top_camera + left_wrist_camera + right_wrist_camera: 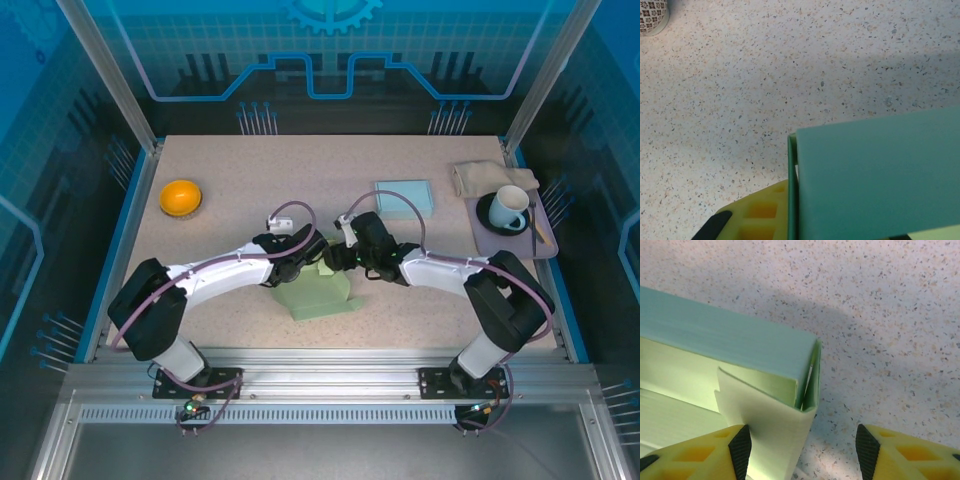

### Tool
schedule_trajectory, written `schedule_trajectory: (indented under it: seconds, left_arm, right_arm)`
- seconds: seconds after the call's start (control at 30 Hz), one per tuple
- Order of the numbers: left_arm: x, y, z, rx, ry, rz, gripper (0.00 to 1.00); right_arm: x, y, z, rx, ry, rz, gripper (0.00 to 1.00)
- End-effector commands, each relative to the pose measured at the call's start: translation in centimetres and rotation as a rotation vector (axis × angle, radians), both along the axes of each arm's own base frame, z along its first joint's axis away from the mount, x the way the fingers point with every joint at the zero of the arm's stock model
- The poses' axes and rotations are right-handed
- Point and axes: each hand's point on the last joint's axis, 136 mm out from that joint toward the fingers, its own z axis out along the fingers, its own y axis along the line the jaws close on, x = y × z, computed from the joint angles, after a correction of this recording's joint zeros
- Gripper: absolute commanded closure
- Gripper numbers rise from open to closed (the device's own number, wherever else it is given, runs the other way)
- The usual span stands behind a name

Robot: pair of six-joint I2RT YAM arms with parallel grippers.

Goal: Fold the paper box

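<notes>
Paper box [322, 292] mid-counter [250, 170]. Left end effector [303, 260] pinches its wall, narrow; right end effector [803, 450] gapes wide around the corner flap [765, 415]. Tuck that flap flush first, I'd say!

The left arm [215, 272] and right arm [445, 268] meet over the paper box [318, 297] and block the middle of the tabletop [250, 165]. The far-centre strip lies bare between the orange bowl [181, 197] at left and the blue pad [404, 196], cloth [485, 176] and tray [487, 241] with mug [510, 207] at right
</notes>
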Motion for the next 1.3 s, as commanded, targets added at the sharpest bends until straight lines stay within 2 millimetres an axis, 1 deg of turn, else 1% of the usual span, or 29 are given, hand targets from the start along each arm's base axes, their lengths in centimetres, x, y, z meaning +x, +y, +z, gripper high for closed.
schedule_trajectory:
  seconds: [0.0,0.07,0.17,0.23,0.33,0.4,0.43,0.53,0.57,0.6,0.67,0.77,0.8,0.9,0.97,1.0,1.03,1.1,1.13,1.17,1.2,1.27]
  left_arm:
    - [-0.2,0.7,0.1,0.04,0.012,0.009,0.89]
    - [-0.3,0.7,0.1,0.033,0.011,0.008,0.89]
    - [-0.3,0.6,0.1,0.023,0.008,0.008,0.89]
    - [-0.4,0.6,0.2,0.012,0.006,0.007,0.89]
    - [-0.5,0.5,0.4,-0.004,0.001,0.003,0.89]
    - [-0.5,0.4,0.5,-0.017,-0.002,0.0,0.89]
    - [-0.6,0.3,0.5,-0.02,-0.001,-0.001,0.89]
    - [-0.6,0.4,0.6,-0.02,-0.002,-0.002,0.89]
    - [-0.7,0.6,0.6,-0.009,0.0,0.003,0.89]
    - [-0.8,0.9,0.5,0.007,0.004,0.007,0.89]
    - [-0.9,1.5,0.4,0.043,0.009,0.02,0.89]
    - [-1.1,2.2,0.3,0.077,0.006,0.042,0.89]
    - [-1.1,2.3,0.4,0.081,0.002,0.044,0.89]
    - [-1.0,2.5,0.9,0.092,-0.015,0.049,0.89]
    - [-0.8,2.6,1.1,0.101,-0.018,0.048,0.89]
    - [-0.7,2.5,1.2,0.099,-0.02,0.049,0.89]
    - [-0.7,2.3,1.3,0.095,-0.02,0.047,0.89]
    - [-0.6,2.1,1.2,0.082,-0.022,0.047,0.89]
    - [-0.6,2.1,1.1,0.081,-0.021,0.046,0.89]
    - [-0.6,2.1,1.0,0.081,-0.02,0.049,0.89]
    - [-0.6,2.1,1.0,0.08,-0.021,0.05,0.89]
    - [-0.6,2.1,1.0,0.08,-0.018,0.049,0.89]
  right_arm:
    - [0.7,0.2,2.0,0.054,-0.023,-0.005,0.42]
    - [1.1,0.6,1.8,0.06,-0.015,0.004,0.44]
    - [1.3,1.0,0.3,0.055,0.013,0.011,0.46]
    - [1.9,1.2,-0.1,0.07,0.01,-0.005,0.49]
    - [2.6,1.5,-0.6,0.1,0.015,-0.023,0.5]
    - [2.5,1.4,-1.6,0.089,0.033,-0.026,0.52]
    - [3.0,1.6,-1.3,0.101,0.011,-0.028,0.54]
    - [3.6,0.8,-2.1,0.065,0.002,-0.076,0.64]
    - [3.8,0.0,-2.5,0.034,0.002,-0.114,0.69]
    - [4.6,-0.7,-2.3,0.0,-0.003,-0.167,0.76]
    - [4.8,-3.3,-3.4,-0.087,0.02,-0.283,0.86]
    - [4.2,-7.7,-5.1,-0.244,0.068,-0.471,0.87]
    - [3.9,-8.8,-5.5,-0.288,0.077,-0.517,0.87]
    - [3.0,-11.5,-6.2,-0.39,0.104,-0.612,0.85]
    - [2.6,-12.4,-6.2,-0.441,0.103,-0.638,0.82]
    - [2.6,-12.3,-6.1,-0.444,0.1,-0.634,0.81]
    - [2.7,-11.9,-6.0,-0.425,0.093,-0.612,0.79]
    - [3.2,-9.4,-5.5,-0.316,0.068,-0.508,0.72]
    - [3.5,-7.9,-4.7,-0.25,0.047,-0.452,0.66]
    - [3.0,-6.6,-4.7,-0.191,0.04,-0.377,0.58]
    - [2.9,-5.3,-4.1,-0.134,0.028,-0.314,0.52]
    - [2.3,-3.8,-3.4,-0.074,0.027,-0.229,0.47]
